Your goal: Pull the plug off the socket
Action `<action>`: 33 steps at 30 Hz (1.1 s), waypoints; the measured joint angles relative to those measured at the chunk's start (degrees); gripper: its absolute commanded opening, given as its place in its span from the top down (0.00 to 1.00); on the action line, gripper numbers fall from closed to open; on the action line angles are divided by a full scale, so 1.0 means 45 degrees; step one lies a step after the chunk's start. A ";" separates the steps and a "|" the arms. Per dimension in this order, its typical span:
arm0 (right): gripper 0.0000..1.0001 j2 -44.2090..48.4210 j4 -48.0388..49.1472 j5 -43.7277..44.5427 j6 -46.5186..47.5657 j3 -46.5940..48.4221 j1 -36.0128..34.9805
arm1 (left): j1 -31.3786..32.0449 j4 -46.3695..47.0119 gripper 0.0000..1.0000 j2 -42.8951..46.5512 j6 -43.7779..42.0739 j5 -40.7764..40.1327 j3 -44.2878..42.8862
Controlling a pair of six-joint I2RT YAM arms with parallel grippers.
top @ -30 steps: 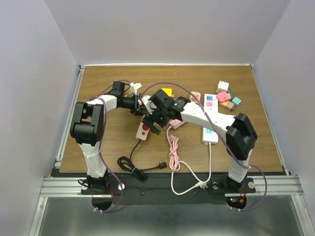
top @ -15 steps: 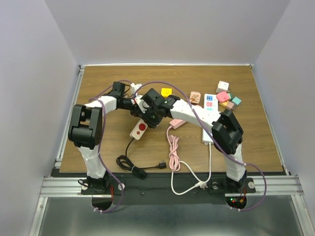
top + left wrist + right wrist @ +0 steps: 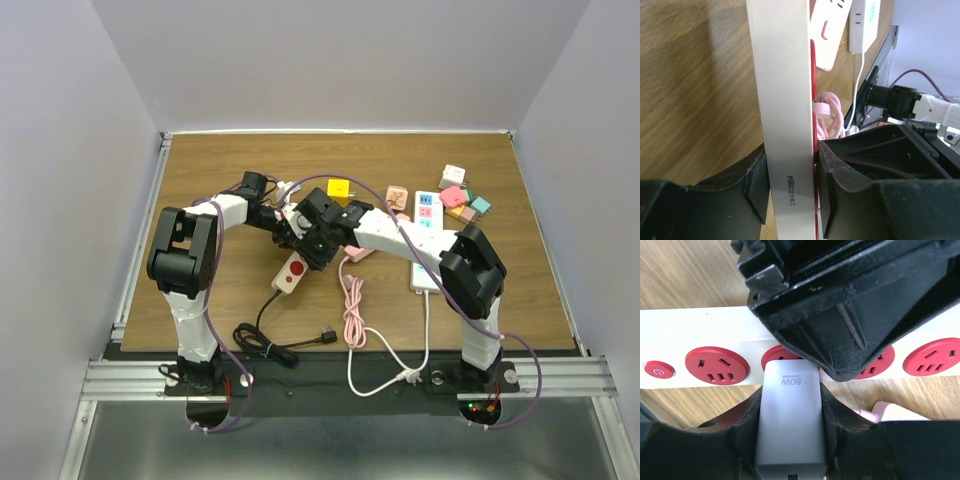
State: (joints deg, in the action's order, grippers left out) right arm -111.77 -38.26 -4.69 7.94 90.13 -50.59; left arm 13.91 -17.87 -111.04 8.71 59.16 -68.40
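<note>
While both arms fold inward over the wooden table (image 3: 200, 170), their wrists meet near its middle. The left gripper (image 3: 790, 195) and the right gripper (image 3: 789, 437) sit right against each other there.

The biggest thing between any fingers is the white power strip (image 3: 785, 100). It stands on edge in the left wrist view, with the left fingers (image 3: 756, 187) pressed against its two long sides in a firm pinch. The strip's length runs away beyond the fingertips. Past them, on the far side, lie a pink power strip (image 3: 827, 35) and a second white strip (image 3: 865, 25).

From the right wrist, the held strip crosses just beyond the fingertips, and its red sockets (image 3: 716, 365) face the camera. A red power button (image 3: 659, 370) sits at its left end, and the left gripper's black body covers part of it from above.

The grey 80W charger plug (image 3: 789, 425) sits between the right fingers (image 3: 747, 432), clamped on both flat sides. Its far end lies flush against the strip at the second socket from the button.

A coiled pink cable (image 3: 353, 305) and a black cord (image 3: 262, 335) lie nearer the arm bases. Small coloured adapters (image 3: 462, 200) sit well off to the right.
</note>
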 measured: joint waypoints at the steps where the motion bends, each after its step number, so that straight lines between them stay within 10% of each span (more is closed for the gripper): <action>1: 1.00 0.0049 -0.0029 0.0000 0.0005 0.0000 0.0000 | 0.0005 -0.0005 1.00 0.0000 0.0049 0.0044 0.0000; 20: 0.99 0.0311 -0.0384 -0.4070 0.0393 0.0291 0.1248 | 0.0015 0.0321 1.00 0.1049 0.0568 -0.0136 0.0335; 33: 1.00 0.1443 -0.0860 -0.2710 0.0486 -0.0039 0.1297 | 0.0097 0.1049 1.00 0.1365 0.0233 -0.0685 0.0665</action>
State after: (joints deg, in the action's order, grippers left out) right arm -105.27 -42.13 -16.88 10.13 89.95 -44.75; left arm 14.35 -13.15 -104.90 9.76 56.07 -65.41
